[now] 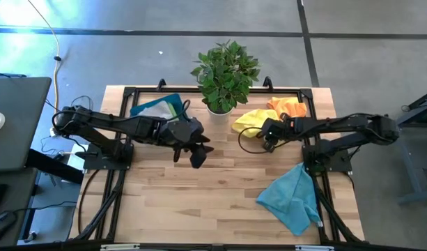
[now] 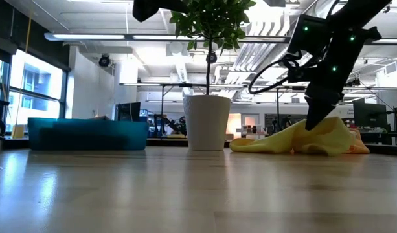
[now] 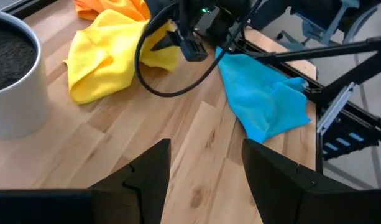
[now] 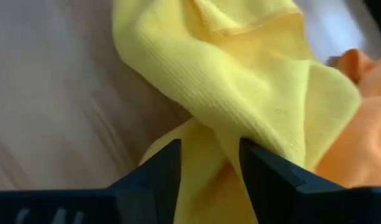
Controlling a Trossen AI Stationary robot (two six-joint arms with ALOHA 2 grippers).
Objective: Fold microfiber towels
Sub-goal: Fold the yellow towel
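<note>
A crumpled yellow towel (image 1: 251, 120) lies on the table at the far right, against an orange towel (image 1: 288, 107) beyond it. My right gripper (image 1: 269, 139) is down in the yellow towel's near side, open, with a raised fold of the cloth between its fingers (image 4: 209, 149). A teal-blue towel (image 1: 293, 199) lies rumpled at the near right. My left gripper (image 1: 192, 153) hangs open above the middle of the table, holding nothing, and faces the towels (image 3: 206, 149). My right gripper comes down steeply from above into the yellow towel's near edge (image 2: 315, 126). Its two fingers (image 4: 159, 168) stand on either side of a raised fold (image 4: 212, 134) and touch the cloth. The jaws have not closed on it. The towel lies slack on the table.
A potted plant in a white pot (image 1: 220, 106) stands at the far middle, between the two arms. A blue tray (image 1: 147, 108) with cloths in it sits at the far left. Bare wood spreads over the table's middle and near left.
</note>
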